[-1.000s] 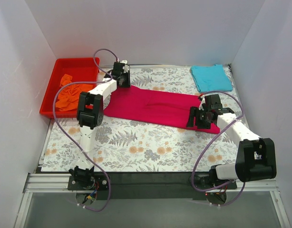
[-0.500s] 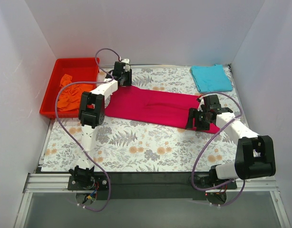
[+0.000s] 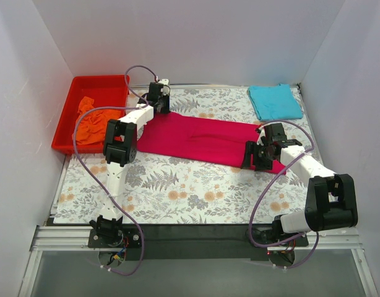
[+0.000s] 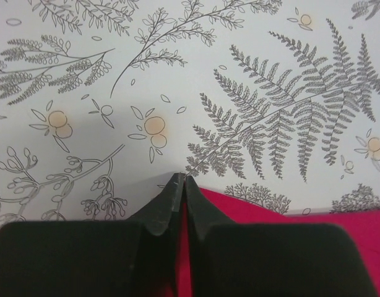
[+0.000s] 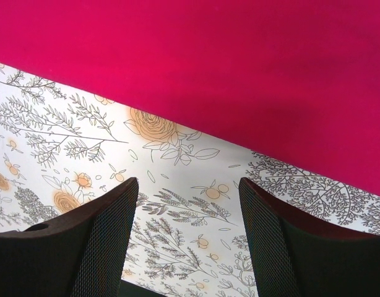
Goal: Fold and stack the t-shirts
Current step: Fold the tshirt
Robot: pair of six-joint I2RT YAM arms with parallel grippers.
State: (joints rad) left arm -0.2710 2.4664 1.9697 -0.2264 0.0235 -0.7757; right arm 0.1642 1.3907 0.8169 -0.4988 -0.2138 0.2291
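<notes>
The crimson-pink t-shirt (image 3: 202, 139) lies spread as a long strip across the middle of the floral table. My left gripper (image 3: 158, 102) is at its far left corner, shut on the cloth, which shows red between and beside the closed fingers (image 4: 168, 207) in the left wrist view (image 4: 289, 226). My right gripper (image 3: 257, 158) is open and empty, hovering over the shirt's near right edge (image 5: 239, 68). The turquoise blue t-shirt (image 3: 275, 101) lies folded at the far right. The orange t-shirt (image 3: 91, 125) lies crumpled in the red bin (image 3: 97, 85).
The red plastic bin stands at the far left edge of the table. White walls enclose the table on three sides. Floral tablecloth (image 3: 177, 192) fills the near half. Purple cables loop from both arms.
The left gripper has lowered slightly and closed on the shirt corner. The right gripper has shifted a little left over the shirt's right end. The shirt lies much the same.
</notes>
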